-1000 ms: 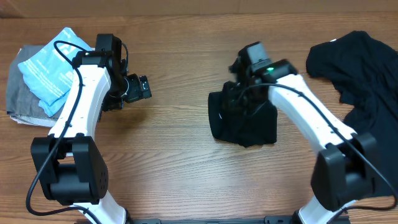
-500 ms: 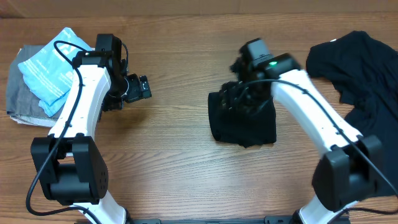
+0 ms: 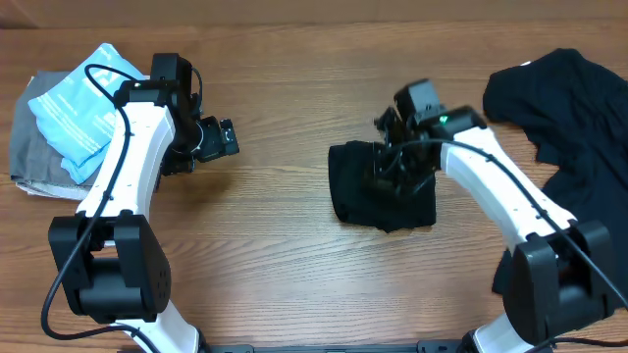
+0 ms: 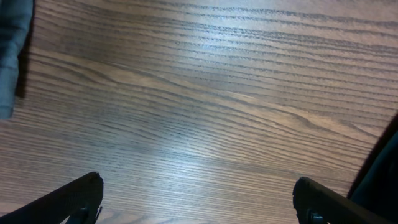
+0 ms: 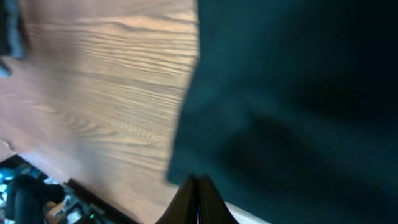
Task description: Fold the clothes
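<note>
- Blur smears the right wrist view: black cloth (image 5: pixel 298 93) fills most of it, and no fold or edge stands out sharply.
- At the bottom of that view the right gripper (image 5: pixel 198 193) has its fingers pressed together into one point — closed. Whether any cloth is pinched between them cannot be told.
- From overhead, the right arm covers the upper middle of the folded black garment (image 3: pixel 383 201), so the gripper's tips are hidden there.
- The folded piece lies on the table (image 3: pixel 275 245) at centre right. A loose black garment (image 3: pixel 574 108) lies spread at the far right, cut off by the frame edge; only a small white mark shows near its top.
- The left gripper (image 3: pixel 218 139) hovers over bare wood at the left, jaws spread wide and holding nothing. In its own view only the two fingertips (image 4: pixel 74 193) show, at the bottom corners.
- A dark shape at the right edge of the left wrist view is cut off and unclear.
- A grey garment (image 3: pixel 34 162) with a light blue packet (image 3: pixel 78 103) on top sits at the far left, partly behind the left arm.
- Against a second ago, the right wrist has shifted rightward over the folded piece, baring its upper left corner. The left arm, both garments and the packet have not moved.
</note>
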